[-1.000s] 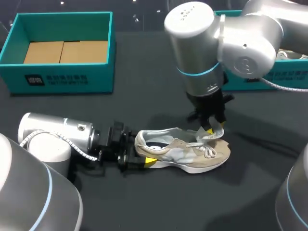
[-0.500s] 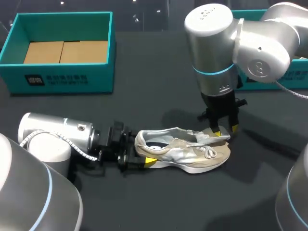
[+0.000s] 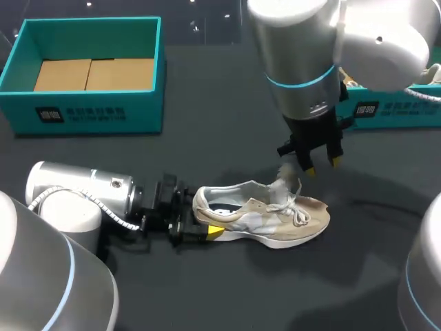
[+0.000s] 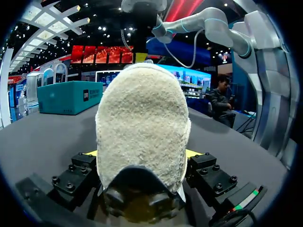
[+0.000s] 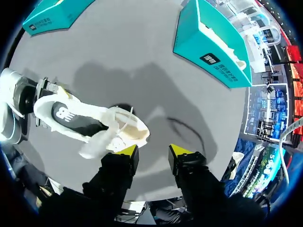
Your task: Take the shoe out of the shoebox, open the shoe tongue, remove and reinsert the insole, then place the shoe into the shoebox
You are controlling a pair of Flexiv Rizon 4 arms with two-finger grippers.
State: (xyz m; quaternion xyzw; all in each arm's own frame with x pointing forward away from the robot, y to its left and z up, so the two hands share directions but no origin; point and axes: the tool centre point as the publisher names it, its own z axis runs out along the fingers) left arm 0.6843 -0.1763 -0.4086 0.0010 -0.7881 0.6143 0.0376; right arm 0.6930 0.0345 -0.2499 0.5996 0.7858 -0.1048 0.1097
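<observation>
Head view shows the shoe [image 3: 262, 217] lying on the table [image 3: 207, 152], outside any box. Its long axis runs across, and the heel is pinched from both sides by the left gripper [image 3: 204, 218], with the toe pointing to my right. The right gripper [image 3: 322, 165] hangs just above the raised tongue [image 3: 284, 181] and slightly toward the toe from it, fingers spread and holding nothing. I judge it the arm better placed to reach down into the opening behind the laces.
</observation>
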